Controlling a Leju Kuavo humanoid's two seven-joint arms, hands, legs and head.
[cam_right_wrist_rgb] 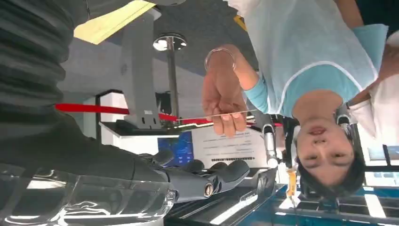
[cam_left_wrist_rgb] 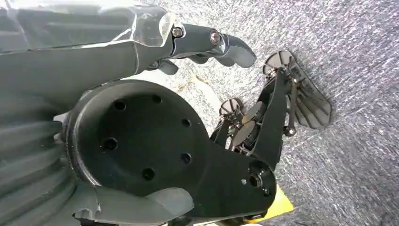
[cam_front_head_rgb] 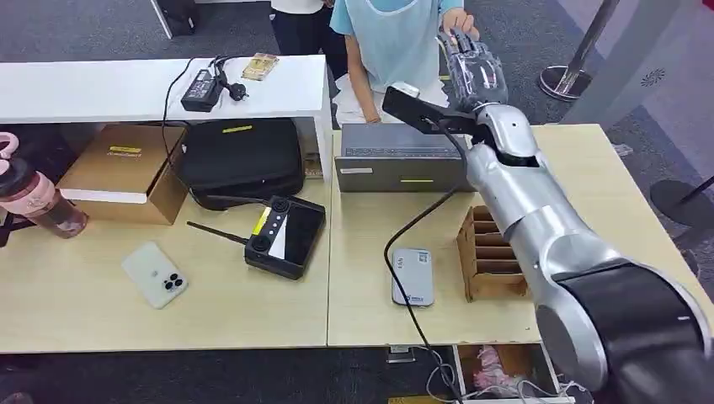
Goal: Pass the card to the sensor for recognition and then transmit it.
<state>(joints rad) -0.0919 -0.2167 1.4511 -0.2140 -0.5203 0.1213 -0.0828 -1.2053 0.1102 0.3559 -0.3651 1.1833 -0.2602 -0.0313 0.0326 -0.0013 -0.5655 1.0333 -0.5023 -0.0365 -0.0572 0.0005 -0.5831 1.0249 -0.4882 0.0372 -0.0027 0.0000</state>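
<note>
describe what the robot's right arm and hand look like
The right arm is a rounded silver shell with a black band near the shoulder and a black bracket at the wrist. The right robot hand has dark grey fingers beyond a clear plastic cover and a ribbed grey sleeve.

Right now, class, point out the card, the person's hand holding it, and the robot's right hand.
card (cam_right_wrist_rgb: 235, 113), right wrist view, on its thin edge.
person's hand (cam_right_wrist_rgb: 221, 96), right wrist view, on the palm.
right hand (cam_front_head_rgb: 473, 69), head view, on its back.

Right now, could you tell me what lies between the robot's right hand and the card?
Nothing: in the right wrist view, open air separates the right hand from the card, which a person's hand pinches edge-on, apart from the robot's fingers.
</note>
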